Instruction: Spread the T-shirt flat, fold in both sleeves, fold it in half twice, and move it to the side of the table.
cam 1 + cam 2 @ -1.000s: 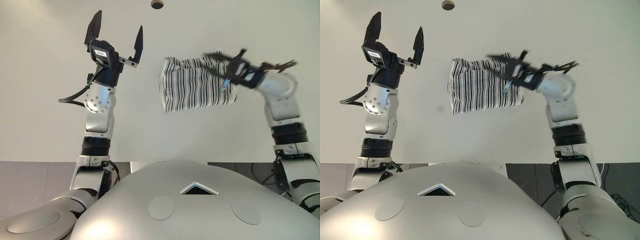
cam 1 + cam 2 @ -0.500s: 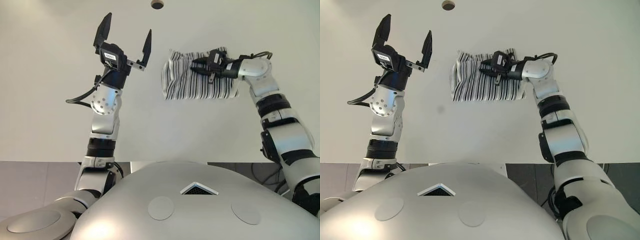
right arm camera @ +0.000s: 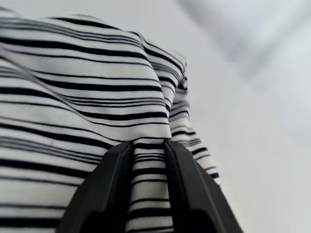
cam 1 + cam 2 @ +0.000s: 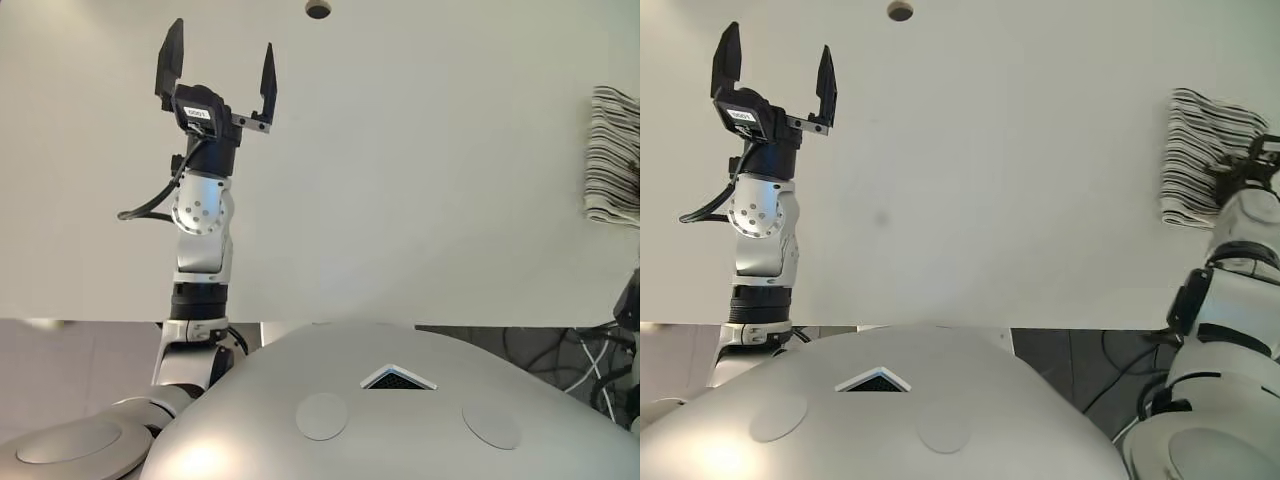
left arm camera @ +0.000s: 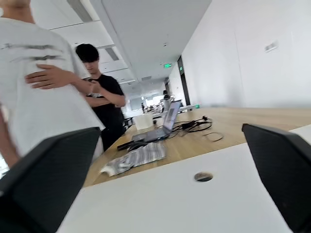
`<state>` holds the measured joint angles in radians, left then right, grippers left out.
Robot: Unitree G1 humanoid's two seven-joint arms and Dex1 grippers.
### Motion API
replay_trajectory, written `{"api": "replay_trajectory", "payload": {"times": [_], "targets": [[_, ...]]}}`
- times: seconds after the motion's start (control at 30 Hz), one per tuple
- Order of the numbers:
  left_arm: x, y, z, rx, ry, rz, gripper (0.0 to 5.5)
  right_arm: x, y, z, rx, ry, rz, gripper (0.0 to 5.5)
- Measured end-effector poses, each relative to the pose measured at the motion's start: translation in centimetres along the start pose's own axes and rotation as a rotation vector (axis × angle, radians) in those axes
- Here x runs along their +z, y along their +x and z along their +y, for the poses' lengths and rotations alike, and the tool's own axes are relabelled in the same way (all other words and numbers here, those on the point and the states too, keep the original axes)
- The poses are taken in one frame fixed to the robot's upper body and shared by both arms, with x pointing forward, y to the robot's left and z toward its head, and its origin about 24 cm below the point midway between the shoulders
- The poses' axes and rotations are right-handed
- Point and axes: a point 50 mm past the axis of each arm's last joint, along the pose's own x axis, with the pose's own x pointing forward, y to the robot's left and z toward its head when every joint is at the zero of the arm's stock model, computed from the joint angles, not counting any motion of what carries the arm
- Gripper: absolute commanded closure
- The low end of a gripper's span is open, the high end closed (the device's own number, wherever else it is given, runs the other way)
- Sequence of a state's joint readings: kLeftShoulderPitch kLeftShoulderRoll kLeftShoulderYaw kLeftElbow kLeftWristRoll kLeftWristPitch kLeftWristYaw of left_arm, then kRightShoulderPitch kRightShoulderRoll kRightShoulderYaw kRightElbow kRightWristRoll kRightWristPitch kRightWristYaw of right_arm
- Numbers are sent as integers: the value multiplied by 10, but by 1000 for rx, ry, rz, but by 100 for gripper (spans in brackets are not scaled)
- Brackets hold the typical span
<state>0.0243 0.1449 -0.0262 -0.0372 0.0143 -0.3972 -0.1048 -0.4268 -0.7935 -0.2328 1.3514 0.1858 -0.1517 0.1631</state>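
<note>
The folded black-and-white striped T-shirt [image 4: 1197,150] is being moved at the far right side of the white table [image 4: 420,200]. My right gripper [image 3: 146,146] is shut on it, with the striped cloth pinched between its two black fingers [image 3: 109,179]. In the right eye view that gripper [image 4: 1246,162] sits at the shirt's near right edge. My left gripper [image 4: 220,45] is held up over the left part of the table, open, with nothing between its fingers [image 5: 48,179].
A small round hole [image 4: 317,9] marks the table's far middle. Beyond the table, the left wrist view has a wooden desk [image 5: 228,124] with laptops, cables and another striped cloth [image 5: 136,158], and people standing behind it.
My right arm has swung to the right, carrying the folded T-shirt from the table's middle to its far right side. The left gripper has shifted slightly left and stays open.
</note>
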Motion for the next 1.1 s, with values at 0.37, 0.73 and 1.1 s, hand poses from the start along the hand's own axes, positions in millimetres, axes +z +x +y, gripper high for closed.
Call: {"api": "replay_trajectory", "payload": {"times": [0.37, 0.73, 1.1], "targets": [[2, 0, 0, 3, 32, -20, 10, 91, 4, 53, 54, -63, -468, 430], [10, 0, 1, 135, 126, -112, 10, 110, -140, 217, 612, 328, -1081, 430], [5, -8, -30, 95, 84, -288, 10, 80, -186, 256, 766, 429, -1059, 430]]}}
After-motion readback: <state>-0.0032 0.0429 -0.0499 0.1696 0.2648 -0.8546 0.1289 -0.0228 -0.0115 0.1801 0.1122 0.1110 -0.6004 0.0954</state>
